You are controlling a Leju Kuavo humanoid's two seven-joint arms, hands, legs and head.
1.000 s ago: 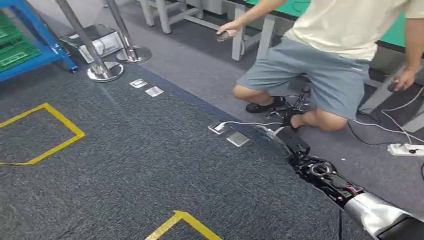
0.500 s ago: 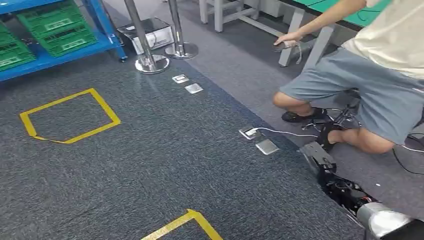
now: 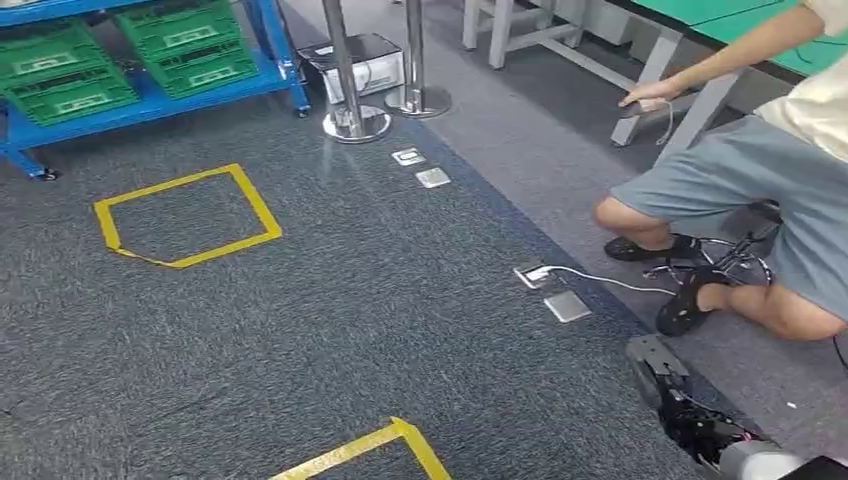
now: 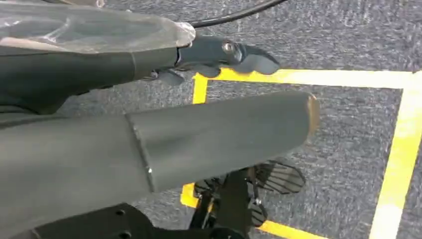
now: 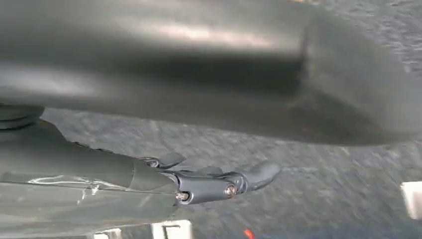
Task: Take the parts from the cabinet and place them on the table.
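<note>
The blue cabinet (image 3: pixel 152 103) stands at the far left on dark carpet, with green crates (image 3: pixel 62 72) on its low shelf; I cannot make out any parts in them. My right hand (image 3: pixel 655 365) hangs low at the near right over the carpet edge and holds nothing. In the right wrist view the right hand (image 5: pixel 209 74) has its fingers (image 5: pixel 224 186) stretched out and apart above the carpet. The left wrist view has my left hand (image 4: pixel 219 129) hanging over yellow floor tape, its fingers (image 4: pixel 229 52) straight and nothing in it.
A person (image 3: pixel 760 180) crouches at the right beside a green-topped table (image 3: pixel 720 20), one hand held out in front of its leg. Two steel posts (image 3: pixel 355 122) and a grey box (image 3: pixel 365 60) stand near the cabinet. Floor sockets (image 3: pixel 567 305) with a white cable and yellow tape squares (image 3: pixel 185 215) mark the carpet.
The camera has swung left, so the whole scene slid to the right: the cabinet and yellow square came further into view, the person moved toward the right edge. My right hand sits lower in frame.
</note>
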